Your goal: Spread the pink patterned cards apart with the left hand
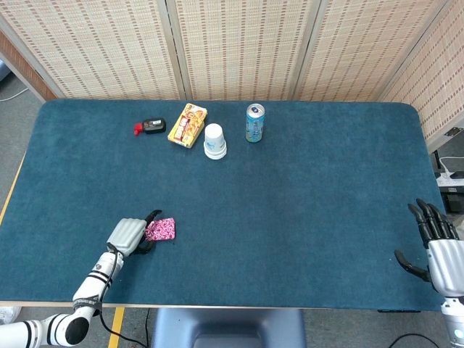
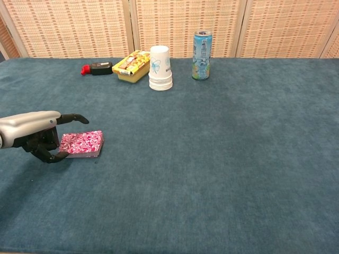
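Only overhead shows the right hand (image 1: 437, 243), fingers released; left hand (image 2: 37, 133) fingers touch the pink patterned cards (image 2: 81, 144).

Blue table (image 1: 304, 196) carries cards (image 1: 160, 230), cups (image 1: 214, 141), can (image 1: 254, 122).

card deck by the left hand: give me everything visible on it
The pink patterned cards form one squared-up stack lying flat on the blue felt table, near its front left edge. The top face shows a pink-and-white swirl print; the side shows thin pale card edges. Nothing is fanned out yet. The left hand sits at the deck's left end, one finger reaching over the far edge and the lower fingertips at the near-left corner, seemingly touching.
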